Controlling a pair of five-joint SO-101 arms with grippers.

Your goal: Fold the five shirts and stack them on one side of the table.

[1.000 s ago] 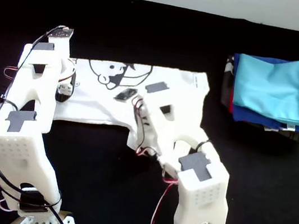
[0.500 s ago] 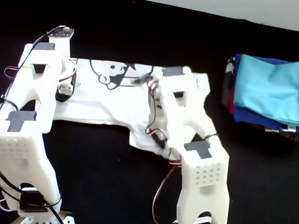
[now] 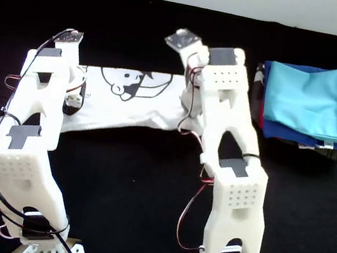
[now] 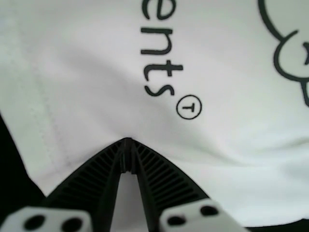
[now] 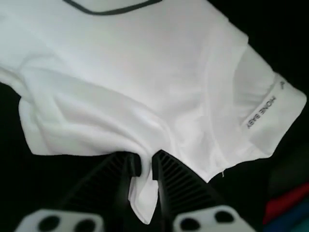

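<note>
A white shirt (image 3: pixel 134 107) with a black cartoon print lies across the black table (image 3: pixel 114 188) between the two arms. At its left edge my left gripper (image 3: pixel 73 102) is shut on the cloth. The left wrist view has the closed fingertips (image 4: pixel 126 145) pressed into the printed white shirt (image 4: pixel 96 72). My right gripper (image 3: pixel 188 106) is held out over the shirt's right part, shut on a fold of it. In the right wrist view the fingers (image 5: pixel 145 166) pinch a hanging flap of the white shirt (image 5: pixel 120 72), whose collar label shows.
A stack of folded shirts (image 3: pixel 313 101), turquoise on top over blue and red, sits at the table's right side, close to the right arm. A sliver of that stack (image 5: pixel 289 205) shows in the right wrist view. Bare black table lies in front of the shirt.
The right arm has stretched toward the far side, pulling the shirt's near right flap up and over; the shirt now looks narrower. The left arm has not moved.
</note>
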